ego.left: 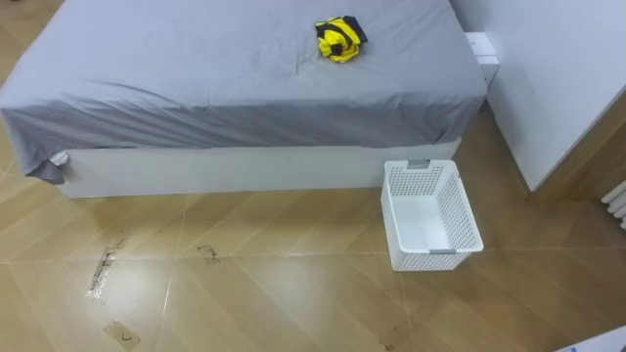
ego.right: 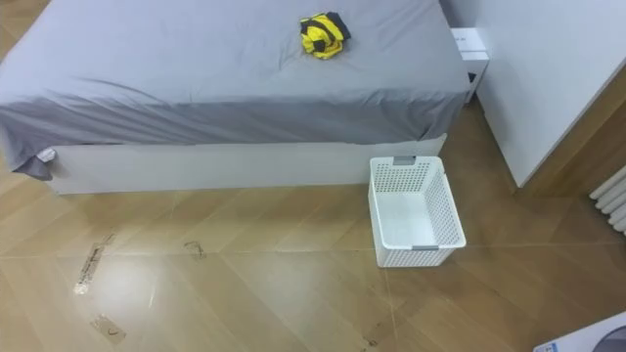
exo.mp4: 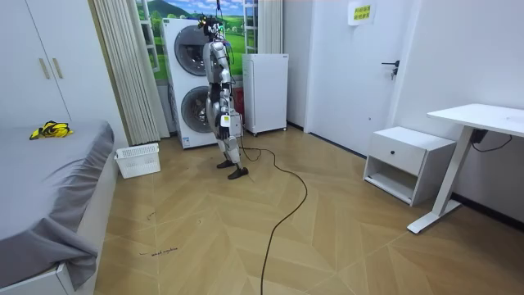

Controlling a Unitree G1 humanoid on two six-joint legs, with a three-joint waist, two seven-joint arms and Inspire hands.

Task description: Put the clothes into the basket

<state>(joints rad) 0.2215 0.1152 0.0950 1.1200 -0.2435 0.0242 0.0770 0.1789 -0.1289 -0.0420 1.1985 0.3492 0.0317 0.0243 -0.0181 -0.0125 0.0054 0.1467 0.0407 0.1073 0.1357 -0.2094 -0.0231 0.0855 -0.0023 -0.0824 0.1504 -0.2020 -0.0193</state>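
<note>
Robot hand grip impossible to tell, white basket empty, yellow-black clothes on bed

Grey bed carries yellow-black clothes; floor carries white basket.

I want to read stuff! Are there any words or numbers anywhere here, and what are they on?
Yellow-green sign high on the door: dark marks, too small to read.
Yellow and black clothes on the bed: no letters can be made out.
White basket: no writing shows.
Floor marks: scuffs, not readable as text.
So nothing here can be read.
</note>
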